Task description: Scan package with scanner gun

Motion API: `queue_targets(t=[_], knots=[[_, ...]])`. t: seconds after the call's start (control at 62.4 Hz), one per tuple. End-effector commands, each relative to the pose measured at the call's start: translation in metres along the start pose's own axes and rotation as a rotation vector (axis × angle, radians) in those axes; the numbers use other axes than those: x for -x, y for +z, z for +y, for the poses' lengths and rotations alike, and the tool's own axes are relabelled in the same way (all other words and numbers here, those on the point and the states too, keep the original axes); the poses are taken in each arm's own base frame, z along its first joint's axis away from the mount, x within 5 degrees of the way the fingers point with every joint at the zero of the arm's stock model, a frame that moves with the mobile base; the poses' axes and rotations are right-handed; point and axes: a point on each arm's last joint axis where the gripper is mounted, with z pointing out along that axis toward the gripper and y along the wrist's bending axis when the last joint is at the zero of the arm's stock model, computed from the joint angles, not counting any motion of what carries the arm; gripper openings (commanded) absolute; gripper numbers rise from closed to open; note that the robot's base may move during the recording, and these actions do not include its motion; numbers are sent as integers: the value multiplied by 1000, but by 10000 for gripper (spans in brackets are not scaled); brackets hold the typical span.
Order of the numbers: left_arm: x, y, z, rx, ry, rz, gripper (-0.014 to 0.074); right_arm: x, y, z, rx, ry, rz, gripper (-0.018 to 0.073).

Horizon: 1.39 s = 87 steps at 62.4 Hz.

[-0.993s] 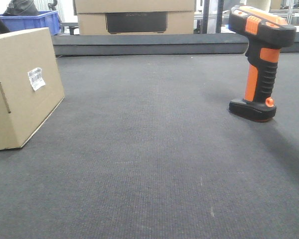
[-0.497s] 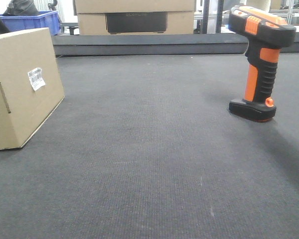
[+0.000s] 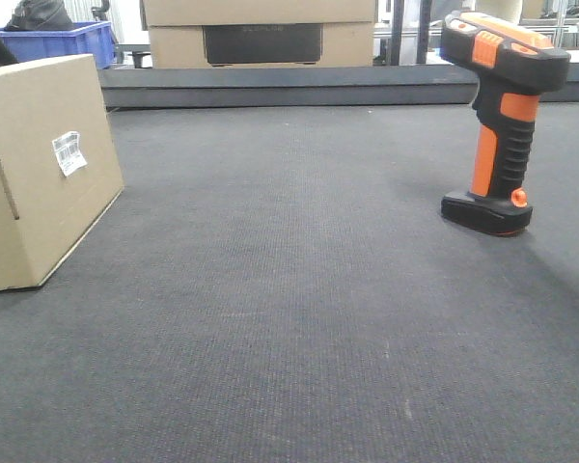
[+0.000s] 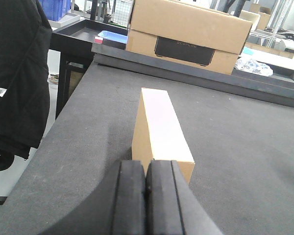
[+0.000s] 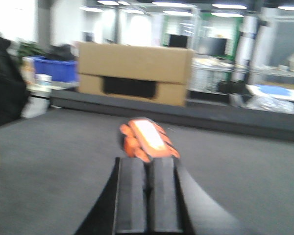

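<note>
Matt brown cardboard on the package [image 3: 39,169], with a small glossy white paper label [image 3: 68,152]. Hard orange-and-black plastic on the scanner gun [image 3: 502,121], ribbed at the grip. Rough, dark grey woven fabric across the bench [image 3: 289,328].

Behind my worktable

I see a dark carpeted table [image 3: 289,318], 1 large cardboard box [image 3: 261,29], a blue bin [image 3: 72,40], ceiling lights [image 5: 166,4].

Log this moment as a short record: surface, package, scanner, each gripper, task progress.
surface: dark grey mat
package: cardboard box at left, barcode label on its side
scanner gun: orange-black, standing upright at right, untouched
left gripper: shut, empty, just in front of the box
right gripper: shut, empty, in front of the scanner
progress: nothing grasped yet
</note>
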Motion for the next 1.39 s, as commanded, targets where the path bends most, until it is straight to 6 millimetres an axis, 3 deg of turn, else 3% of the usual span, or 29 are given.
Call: queue_targets(t=[0.0, 0.353, 0.705, 1.378], knots=[[1, -1, 0, -3, 0, -17, -97, -7, -6, -6, -81, -24, -18, -164], [1, -1, 0, -3, 0, -17, -97, -37, -34, -5, -110, -125, 26, -164], [1, -1, 0, -1, 2, -15, -97, -59, -33, -9, -167, -99, 101, -165], [1, -1, 0, -1, 2, -15, -97, -55, -33, -9, -175, 8, 47, -165]])
